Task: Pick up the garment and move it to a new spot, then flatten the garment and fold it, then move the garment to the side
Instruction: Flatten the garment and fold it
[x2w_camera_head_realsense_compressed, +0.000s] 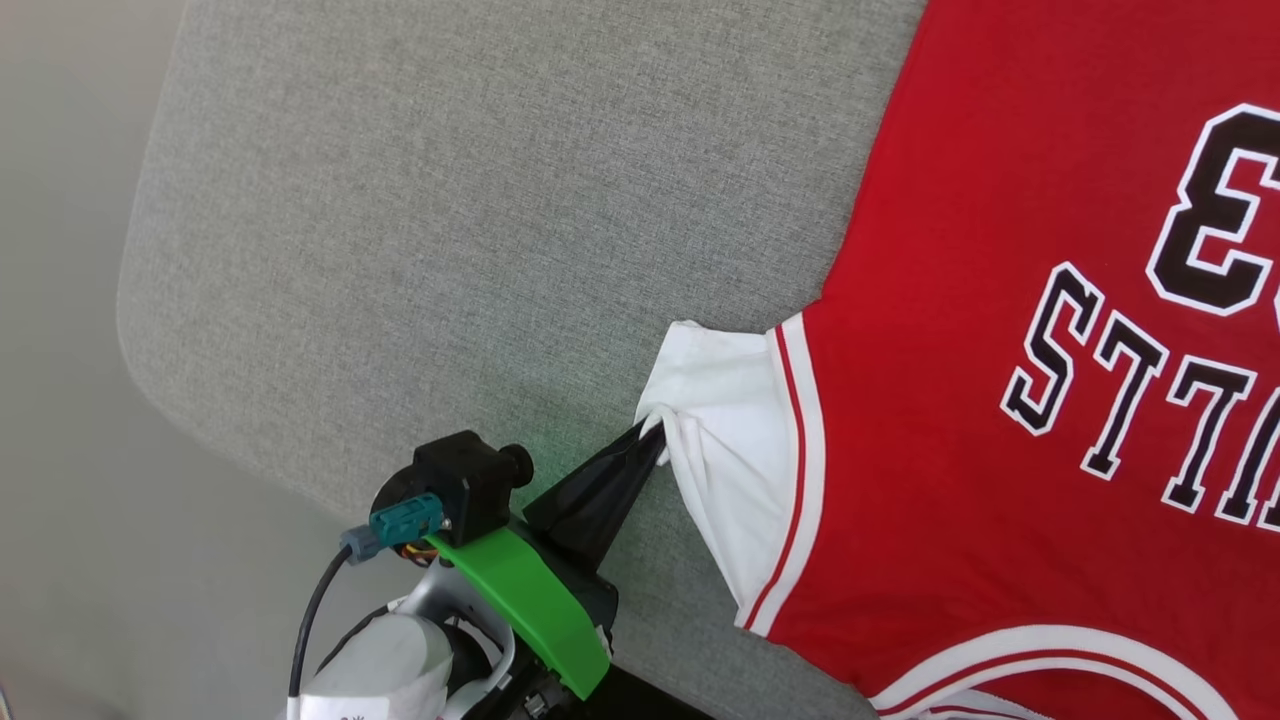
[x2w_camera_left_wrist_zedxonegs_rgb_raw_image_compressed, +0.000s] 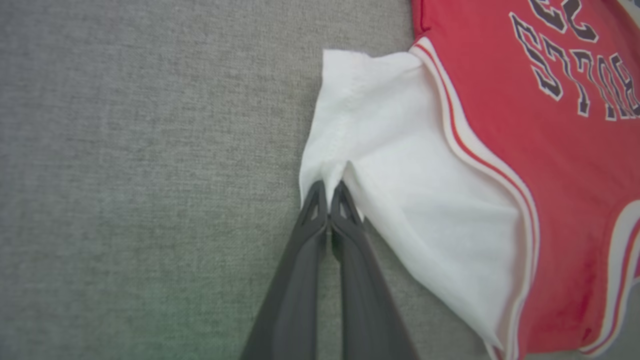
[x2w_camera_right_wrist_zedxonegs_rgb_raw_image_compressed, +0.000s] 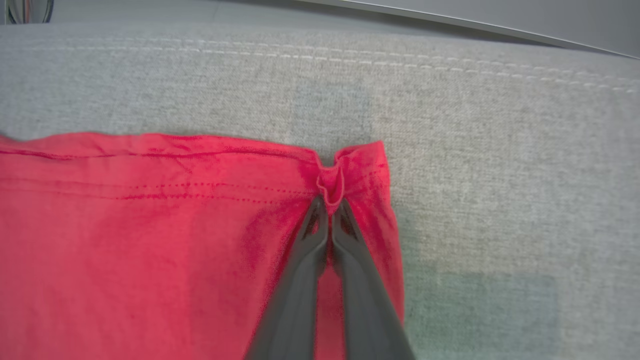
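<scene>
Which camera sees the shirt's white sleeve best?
The left wrist view: the white sleeve spreads large, left gripper pinching its edge. The head view has it smaller; the right wrist view has the right gripper pinching red hem.

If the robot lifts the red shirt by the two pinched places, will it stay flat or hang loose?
Probably it will hang loose: the garment bunches into small folds where the left hand pinches the white sleeve and the right hand pinches the red hem. It seems light, since a small pinch gathers it. It may drag on the rough grey cushion.
</scene>
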